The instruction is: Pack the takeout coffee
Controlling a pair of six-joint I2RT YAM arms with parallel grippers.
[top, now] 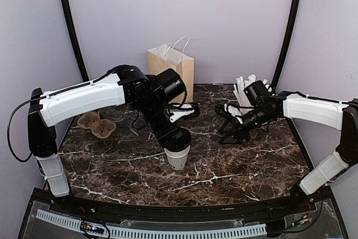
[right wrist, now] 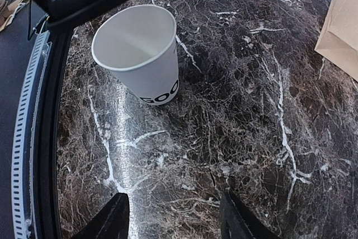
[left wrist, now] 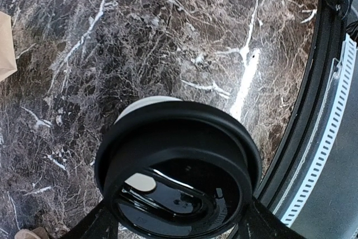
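Dark, white-veined marble table (top: 240,177), pale lilac walls (top: 184,9). My left fingers (left wrist: 92,225) clamp the black lid (left wrist: 179,166) just above the white cup (top: 178,159), lower centre. Only my right wrist view shows the cup open-topped. My right fingers (right wrist: 116,219) are spread and empty.

Left claw (left wrist: 176,219) has the black lid (left wrist: 179,166) pinched at 6 o'clock w/ the white cup (left wrist: 142,103) rim peeking behind it. Marble desk (left wrist: 140,32) all around, paper bag (left wrist: 5,48) at 9.
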